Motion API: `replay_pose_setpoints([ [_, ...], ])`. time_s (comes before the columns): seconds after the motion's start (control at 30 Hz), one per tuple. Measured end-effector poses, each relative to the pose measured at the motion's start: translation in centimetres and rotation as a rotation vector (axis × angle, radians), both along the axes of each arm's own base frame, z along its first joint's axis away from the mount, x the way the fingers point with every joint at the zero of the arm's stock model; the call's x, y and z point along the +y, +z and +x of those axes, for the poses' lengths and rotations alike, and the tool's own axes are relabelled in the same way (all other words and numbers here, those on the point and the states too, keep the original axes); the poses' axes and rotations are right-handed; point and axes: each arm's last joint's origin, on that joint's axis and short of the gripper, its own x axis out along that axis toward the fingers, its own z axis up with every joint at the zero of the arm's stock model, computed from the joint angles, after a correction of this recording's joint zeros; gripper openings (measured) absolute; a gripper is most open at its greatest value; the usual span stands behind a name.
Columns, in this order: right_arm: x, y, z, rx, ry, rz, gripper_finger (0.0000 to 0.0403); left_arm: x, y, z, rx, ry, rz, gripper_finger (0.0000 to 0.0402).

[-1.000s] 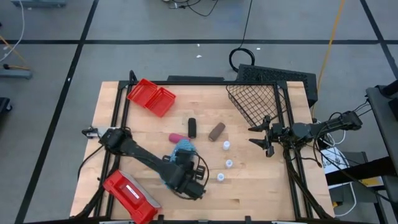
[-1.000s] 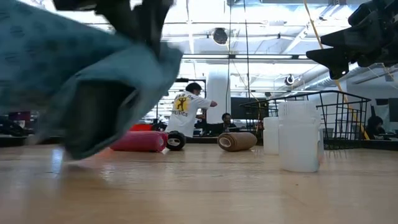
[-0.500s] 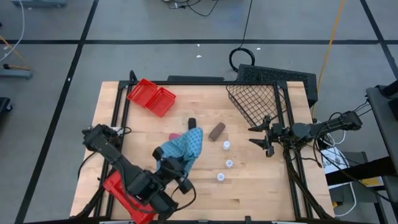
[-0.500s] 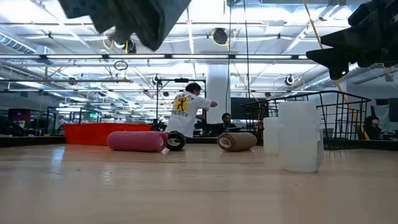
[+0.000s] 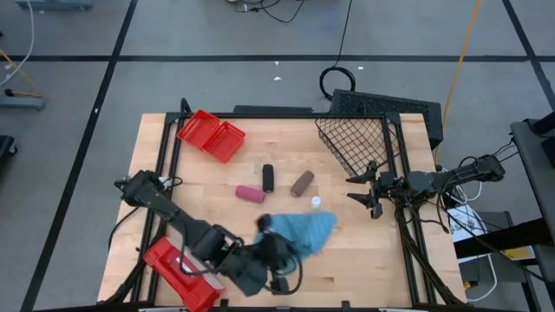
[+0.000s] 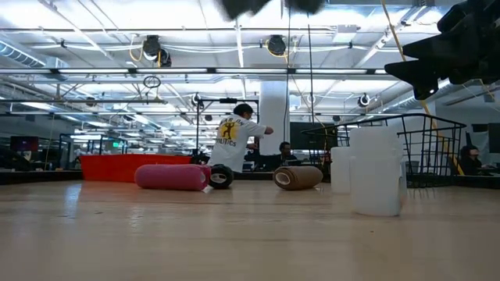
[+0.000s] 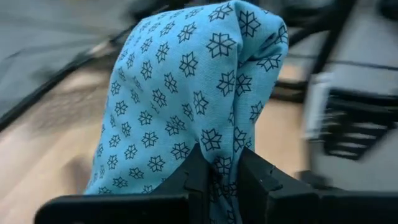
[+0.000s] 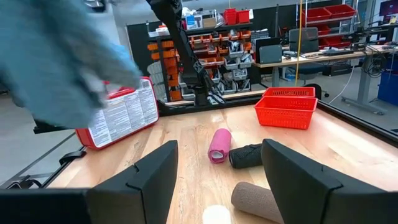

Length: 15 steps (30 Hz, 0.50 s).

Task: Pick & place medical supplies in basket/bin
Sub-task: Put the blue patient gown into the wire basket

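Observation:
My left gripper point(image 5: 276, 243) is raised over the table's near middle, shut on the blue star-patterned cloth pad point(image 5: 302, 232), a blue blur point(image 8: 56, 56) in the right wrist view. The pink roll point(image 5: 250, 193), black roll point(image 5: 268, 177) and brown roll point(image 5: 302, 183) lie on their sides on the wood. One white bottle point(image 5: 316, 202) shows beside the cloth; bottles point(image 6: 375, 179) stand upright in the low view. The wire basket point(image 5: 355, 143) sits tilted at the far right, the red bin point(image 5: 211, 134) at the far left. My right gripper point(image 5: 368, 195) waits open at the right edge. My left gripper pinches a bunched fold of the cloth point(image 7: 219, 163) between its two fingers point(image 7: 196, 180), several layers together. The fingers slant slightly downward, pointing toward the table's right. The cloth reaches out past the fingertips, loosely draped, lifted clear of the table.
A flat red case with a white label point(image 5: 178, 273) lies at the near left corner under the left arm. The black frame rails point(image 5: 165, 156) run along the table's left and right sides. Bare wood point(image 5: 364, 251) shows at the near right.
My left gripper has risen from the table and rolled, swinging toward the table's right with the cloth. The cloth, low and bunched near the pink roll before, is now lifted clear, stretches rightward and covers the near bottles in the high view.

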Motion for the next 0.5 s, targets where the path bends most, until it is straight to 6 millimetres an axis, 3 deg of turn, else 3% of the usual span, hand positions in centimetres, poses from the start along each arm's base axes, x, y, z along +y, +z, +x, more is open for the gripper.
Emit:
replay_pose_setpoints([
  [0.13,0.0,0.0,0.0,0.004,0.0,-0.001,0.0224,0.9,-0.4,1.8,-0.047,-0.15,0.034,0.0048],
  [0.3,0.0,0.0,0.0,0.0,0.0,0.0,0.0224,3.4,-2.9,3.9,-0.104,-0.207,0.018,0.0048],
  [0.5,0.0,0.0,0.0,-0.001,0.0,0.0,0.0224,7.7,-5.4,4.4,-0.174,-0.273,-0.076,0.0048],
])
